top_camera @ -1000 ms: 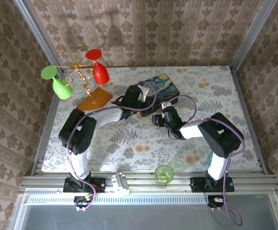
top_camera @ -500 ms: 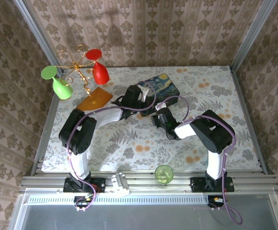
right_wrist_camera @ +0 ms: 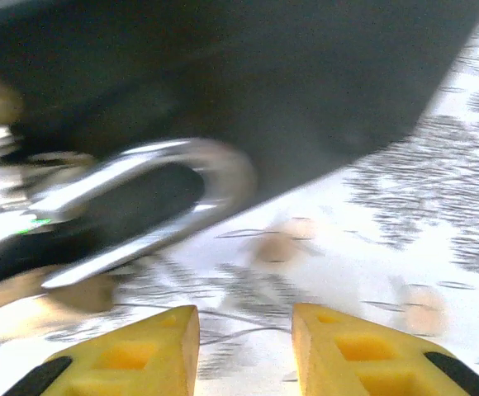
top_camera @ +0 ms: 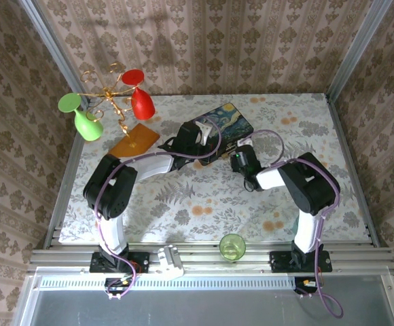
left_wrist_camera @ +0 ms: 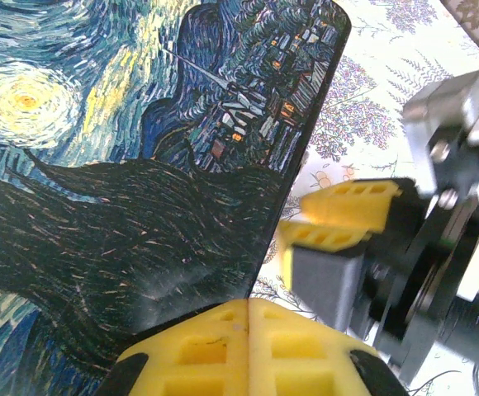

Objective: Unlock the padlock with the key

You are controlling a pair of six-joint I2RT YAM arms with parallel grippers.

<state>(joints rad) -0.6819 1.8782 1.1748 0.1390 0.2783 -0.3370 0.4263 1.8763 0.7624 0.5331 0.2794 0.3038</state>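
Right arm: since a second ago it has swung in toward the near right edge of the painted box
Padlock: at that edge, ahead and left of the right gripper, which is the nearer one
Long axis: across the view, shackle bend pointing right
Right jaws: parted, empty
Left gripper: pads pressed together over the lid
Key: cannot be made out

The left arm reaches forward and rightward, the right arm bends leftward, and their wrists sit near each other. The left gripper has its yellow fingers pressed together; the right gripper stands slightly apart, holding nothing
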